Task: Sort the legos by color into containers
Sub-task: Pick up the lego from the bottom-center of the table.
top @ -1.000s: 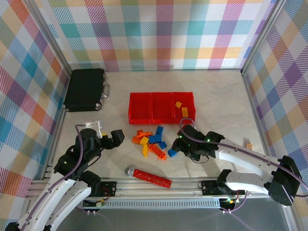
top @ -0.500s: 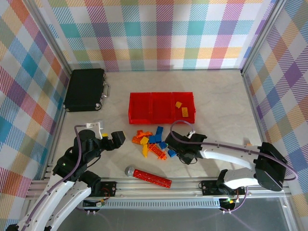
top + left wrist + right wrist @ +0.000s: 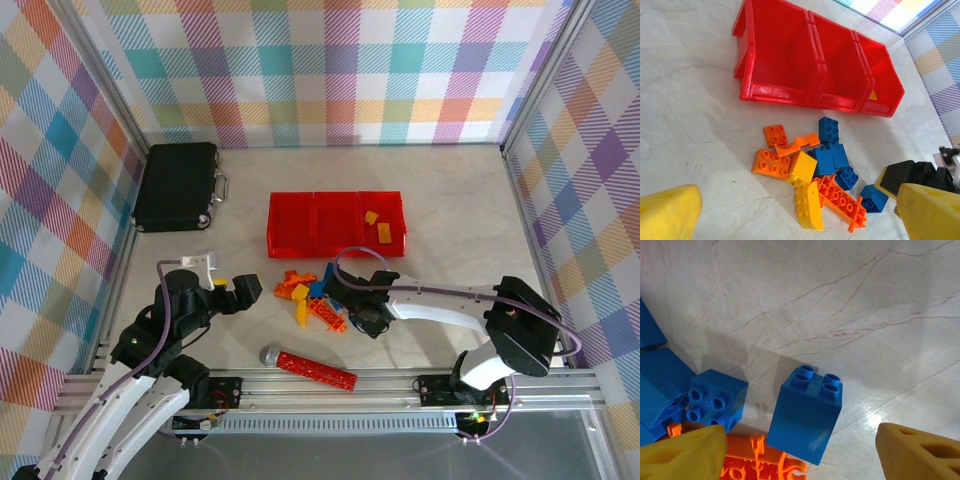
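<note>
One blue brick [image 3: 807, 417] sits low centre inside the wide-open right tool [image 3: 800, 440]. Likely light, hard, slick; pinch its flat sides.

3 joined red containers [image 3: 292, 228] sit mid-table with 2 yellow bricks [image 3: 384, 233] in the rightmost one — just in front lies a pile of orange, blue and yellow legos [image 3: 305, 293], the right gripper [image 3: 350, 304] low at its right edge, the left gripper [image 3: 243, 288] just beside its left.
</note>
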Tool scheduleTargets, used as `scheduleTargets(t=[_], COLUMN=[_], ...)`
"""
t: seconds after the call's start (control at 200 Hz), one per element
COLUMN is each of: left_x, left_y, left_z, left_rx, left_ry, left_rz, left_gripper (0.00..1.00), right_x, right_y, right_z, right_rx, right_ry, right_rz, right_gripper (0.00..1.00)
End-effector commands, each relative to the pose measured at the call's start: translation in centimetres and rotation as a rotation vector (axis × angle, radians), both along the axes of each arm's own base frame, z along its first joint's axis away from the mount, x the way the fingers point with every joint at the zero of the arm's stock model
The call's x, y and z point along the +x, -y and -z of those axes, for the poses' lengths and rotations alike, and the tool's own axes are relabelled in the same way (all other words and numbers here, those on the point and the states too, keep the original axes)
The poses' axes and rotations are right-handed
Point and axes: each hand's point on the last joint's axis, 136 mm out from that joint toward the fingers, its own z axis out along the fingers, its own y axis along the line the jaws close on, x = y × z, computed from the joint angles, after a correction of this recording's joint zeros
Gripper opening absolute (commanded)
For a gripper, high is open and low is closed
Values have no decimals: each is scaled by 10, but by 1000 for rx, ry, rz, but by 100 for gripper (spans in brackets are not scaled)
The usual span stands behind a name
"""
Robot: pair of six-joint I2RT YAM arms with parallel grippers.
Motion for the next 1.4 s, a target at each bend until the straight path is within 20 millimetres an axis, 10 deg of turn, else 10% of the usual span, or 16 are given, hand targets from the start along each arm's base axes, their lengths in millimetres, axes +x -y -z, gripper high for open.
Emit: scheduleTargets(t=[0.0,0.855,1.115,1.395], left_x=[0,-1,-1,-3], left_y=[4,-2,-3,-6], left_z=[-7,-9,-9,-13], left_rx=[-15,-12,-9,-13], left_ry=[34,49,50,50], left_rz=[19,-9,-11,-27], left_gripper=[100,100,99,100], right_x=[-2,0,20,76], right_y=[0,5,12,-8], right_z=[4,35,-1,-112], right_rx=[-12,-108,-182,-212], right_ry=[-12,-32,106,479], right_rz=[28,-37,-185,-539], right_gripper=[77,43,35,28])
